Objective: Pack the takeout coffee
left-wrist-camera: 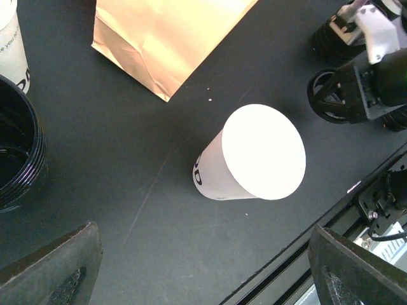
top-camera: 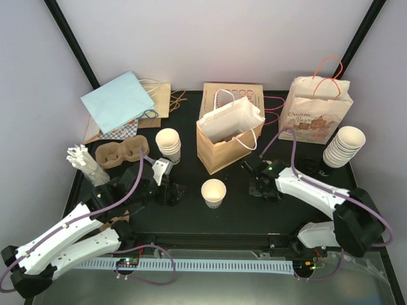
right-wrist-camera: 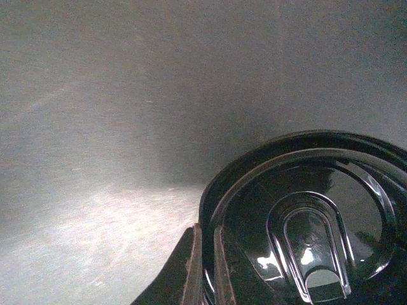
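The takeout coffee's cream paper cup (top-camera: 213, 192) (left-wrist-camera: 254, 155) stands upright and uncovered on the black table, in front of the brown bag. My left gripper (top-camera: 169, 190) (left-wrist-camera: 210, 279) hovers to the cup's left, open and holding nothing, its dark fingers (left-wrist-camera: 57, 273) at the bottom corners of the left wrist view. My right gripper (top-camera: 257, 183) (right-wrist-camera: 206, 270) is low over the table to the cup's right, shut on the rim of the round black lid (right-wrist-camera: 311, 222). In the top view the lid cannot be made out against the dark table.
A brown paper bag (top-camera: 219, 152) (left-wrist-camera: 165, 38) with a white bag (top-camera: 232, 121) inside stands behind the cup. Nested cup stacks (top-camera: 168, 145) (top-camera: 343, 146), a pulp carrier (top-camera: 121, 152), a blue bag (top-camera: 117, 101) and a printed bag (top-camera: 315, 114) ring the table. A black ribbed round thing (left-wrist-camera: 19, 159) sits left.
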`<state>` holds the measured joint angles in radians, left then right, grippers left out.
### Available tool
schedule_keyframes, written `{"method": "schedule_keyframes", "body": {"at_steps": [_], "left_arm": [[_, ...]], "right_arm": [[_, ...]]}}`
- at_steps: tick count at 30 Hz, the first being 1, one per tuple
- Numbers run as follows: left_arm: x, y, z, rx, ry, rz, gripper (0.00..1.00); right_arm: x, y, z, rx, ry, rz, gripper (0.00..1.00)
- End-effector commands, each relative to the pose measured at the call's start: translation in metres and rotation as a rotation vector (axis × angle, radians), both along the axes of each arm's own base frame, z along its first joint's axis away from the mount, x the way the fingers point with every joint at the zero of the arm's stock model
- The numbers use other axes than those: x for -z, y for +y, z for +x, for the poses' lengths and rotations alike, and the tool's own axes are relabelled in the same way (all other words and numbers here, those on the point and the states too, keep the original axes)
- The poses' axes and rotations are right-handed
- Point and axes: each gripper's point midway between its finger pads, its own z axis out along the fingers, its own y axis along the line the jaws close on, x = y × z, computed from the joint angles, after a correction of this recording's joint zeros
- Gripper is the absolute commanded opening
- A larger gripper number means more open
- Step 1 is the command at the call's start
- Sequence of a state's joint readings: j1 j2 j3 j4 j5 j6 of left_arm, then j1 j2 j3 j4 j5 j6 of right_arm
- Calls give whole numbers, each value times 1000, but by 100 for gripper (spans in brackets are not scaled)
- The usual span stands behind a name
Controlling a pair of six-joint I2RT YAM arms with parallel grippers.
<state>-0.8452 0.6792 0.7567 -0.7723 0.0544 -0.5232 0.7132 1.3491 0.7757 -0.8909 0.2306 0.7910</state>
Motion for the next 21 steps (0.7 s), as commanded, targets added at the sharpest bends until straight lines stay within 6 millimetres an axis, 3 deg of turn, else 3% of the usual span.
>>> {"method": "schedule_keyframes", "body": {"at_steps": [1,5,8,14,21], "left_arm": [[-5,6,3,-25,-19,0,91],[-8,2,3,-23,-11,-26,92],[-15,-6,3,-6,-6,-79,92],[-49,-35,-2,98,13,-291,93],[-88,-51,-8,241,-137,-416,94]], "right_arm": [[-37,31,9,-23,-76,189,5],[-75,60,10,-65,-134,398,5],[-115,91,7,-126,-184,628,5],[-188,140,-1,-229,-254,1046,7],[-255,165,-9,-293,-260,1326,8]]}}
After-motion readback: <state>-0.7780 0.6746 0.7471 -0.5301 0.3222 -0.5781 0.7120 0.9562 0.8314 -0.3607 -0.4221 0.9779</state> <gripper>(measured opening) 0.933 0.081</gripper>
